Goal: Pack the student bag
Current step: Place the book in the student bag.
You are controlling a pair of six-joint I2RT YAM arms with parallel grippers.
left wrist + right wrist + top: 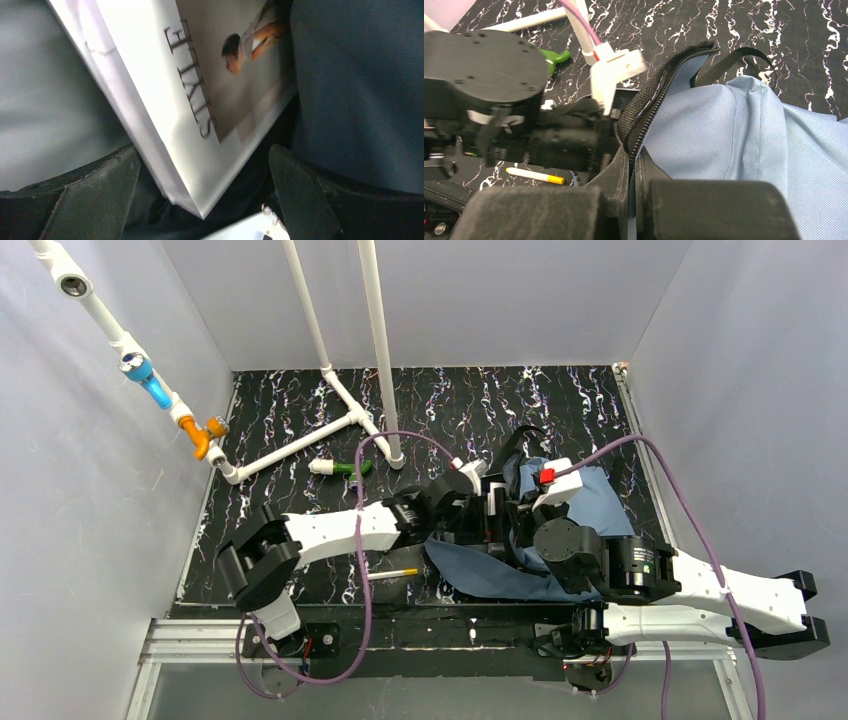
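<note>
One book [200, 100] lies in the student bag [734, 145], left gripper [202, 160] open around it, right gripper [634, 200] clamped on the bag's rim; a pen [397, 573] lies outside, unpacked.

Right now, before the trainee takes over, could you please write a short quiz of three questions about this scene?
1. True or false: the left fingers are clamped on the book.
2. What do the right fingers pinch? A) the book; B) the zipper edge of the student bag; C) nothing.
3. Fill the gap: the white pen with a yellow end lies on the ___, outside the bag.

Key
1. False: they stand wide apart, with the book's corner between them.
2. B.
3. table.
</note>
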